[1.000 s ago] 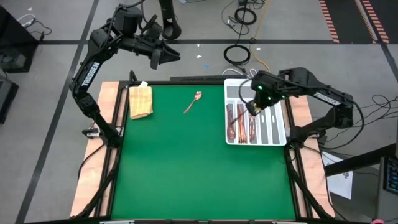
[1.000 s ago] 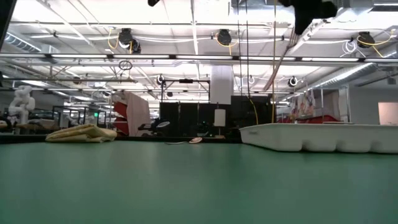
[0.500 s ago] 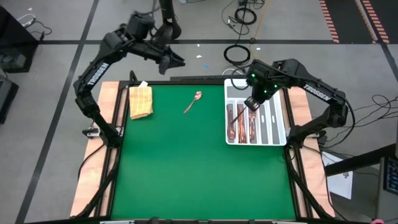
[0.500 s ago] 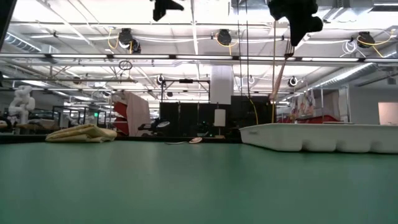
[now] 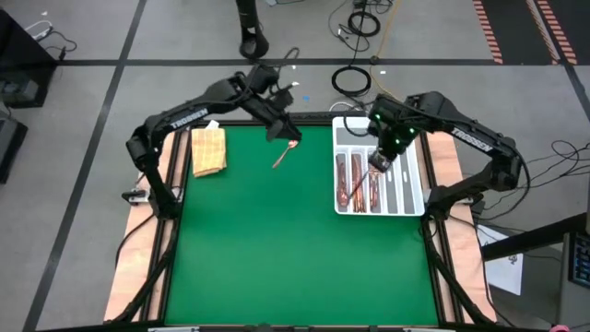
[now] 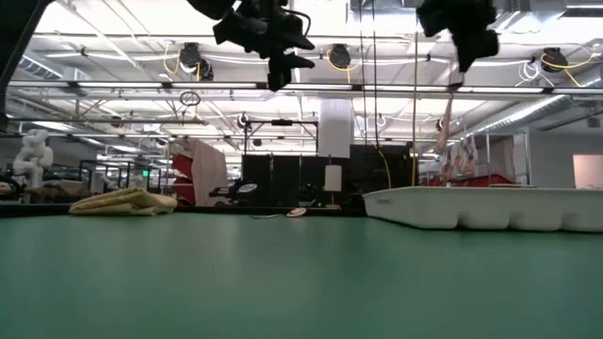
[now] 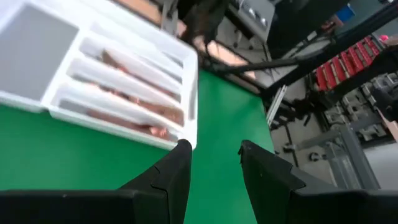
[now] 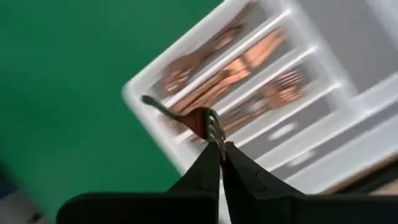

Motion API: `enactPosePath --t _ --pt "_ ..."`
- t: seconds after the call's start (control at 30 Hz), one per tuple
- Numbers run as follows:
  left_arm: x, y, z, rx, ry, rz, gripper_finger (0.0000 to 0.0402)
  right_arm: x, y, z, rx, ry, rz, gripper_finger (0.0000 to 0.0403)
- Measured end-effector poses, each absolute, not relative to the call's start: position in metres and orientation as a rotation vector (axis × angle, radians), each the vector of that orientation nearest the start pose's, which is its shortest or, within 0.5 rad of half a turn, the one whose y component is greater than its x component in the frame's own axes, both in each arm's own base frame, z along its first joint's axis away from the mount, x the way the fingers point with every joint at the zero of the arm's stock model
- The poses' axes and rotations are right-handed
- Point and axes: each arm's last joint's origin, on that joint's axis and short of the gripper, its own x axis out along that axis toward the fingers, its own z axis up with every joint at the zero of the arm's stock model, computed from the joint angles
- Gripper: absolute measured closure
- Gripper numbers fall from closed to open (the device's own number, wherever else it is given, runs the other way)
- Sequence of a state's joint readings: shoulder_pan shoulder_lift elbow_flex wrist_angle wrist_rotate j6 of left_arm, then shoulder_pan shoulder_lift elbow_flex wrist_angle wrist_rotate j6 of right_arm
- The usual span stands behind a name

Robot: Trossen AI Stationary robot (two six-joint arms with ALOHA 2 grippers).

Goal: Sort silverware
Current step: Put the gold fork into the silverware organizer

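The silverware is copper-coloured. One spoon [image 5: 284,153] lies flat on the green table near its far edge, and several pieces lie in the left slots of the white divided tray [image 5: 414,187] at the right. My left gripper [image 5: 279,129] hangs open high above the spoon, nothing between its fingers [image 7: 177,169]. My right gripper [image 5: 376,163] is above the tray, shut on a fork [image 8: 186,115]. My right gripper pinches the fork's tine end [image 8: 214,132] between its two fingertips, coming from above and pointing down. The fork hangs below the fingers with its handle end [image 6: 443,143] lowest, tilted a little and clear of the tray.
A folded tan cloth [image 5: 208,150] lies at the table's far left corner. The tray's right slots [image 5: 406,184] show bare grey. Green table stretches free from the middle to the near edge.
My left arm has swung down from beyond the table's far edge, toward the right and near, and now hangs over the spoon, still open. My right gripper has turned at the wrist above the tray, and the hanging fork has swung with it.
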State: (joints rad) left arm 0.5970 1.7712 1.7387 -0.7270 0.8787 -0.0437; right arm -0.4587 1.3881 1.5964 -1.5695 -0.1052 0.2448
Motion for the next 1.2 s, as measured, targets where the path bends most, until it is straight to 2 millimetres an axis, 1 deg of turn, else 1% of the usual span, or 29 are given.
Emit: enactPosePath --t 0.07,0.13,0.2,0.27,0.37,0.43,0.5,0.67,0.73,0.87,1.07,1.2 --pt "0.333 0.193 0.347 -0.564 0.587 -0.268 0.0258 0.193 -0.081 0.376 0.627 1.284 -0.386 0.0403" --pt "0.334 0.192 0.343 -0.559 0.592 -0.276 0.0258 0.188 -0.066 0.376 0.647 1.280 -0.319 0.0403" --pt "0.335 0.190 0.341 -0.551 0.597 -0.285 0.0258 0.179 -0.052 0.379 0.687 1.263 -0.275 0.0403" --pt "0.335 0.189 0.341 -0.547 0.596 -0.288 0.0258 0.167 -0.041 0.383 0.717 1.237 -0.292 0.0403" --pt "0.336 0.190 0.341 -0.541 0.588 -0.287 0.0258 0.148 -0.035 0.380 0.728 1.203 -0.428 0.0403" --pt "0.336 0.190 0.342 -0.534 0.581 -0.287 0.0258 0.142 -0.036 0.372 0.707 1.203 -0.520 0.0403" --pt "0.337 0.190 0.343 -0.526 0.572 -0.290 0.0258 0.141 -0.038 0.358 0.672 1.255 -0.551 0.0403" --pt "0.339 0.190 0.344 -0.509 0.556 -0.294 0.0258 0.152 -0.045 0.308 0.661 1.490 -0.564 0.0403" --pt "0.339 0.190 0.344 -0.508 0.555 -0.294 0.0258 0.157 -0.048 0.295 0.653 1.561 -0.563 0.0403" --pt "0.339 0.190 0.345 -0.505 0.553 -0.292 0.0258 0.165 -0.056 0.287 0.586 1.631 -0.554 0.0403" --pt "0.340 0.190 0.346 -0.486 0.535 -0.292 0.0258 0.173 -0.077 0.276 0.463 1.697 -0.680 0.0402" --pt "0.340 0.190 0.346 -0.486 0.536 -0.289 0.0258 0.179 -0.094 0.263 0.398 1.795 -0.707 0.0402"
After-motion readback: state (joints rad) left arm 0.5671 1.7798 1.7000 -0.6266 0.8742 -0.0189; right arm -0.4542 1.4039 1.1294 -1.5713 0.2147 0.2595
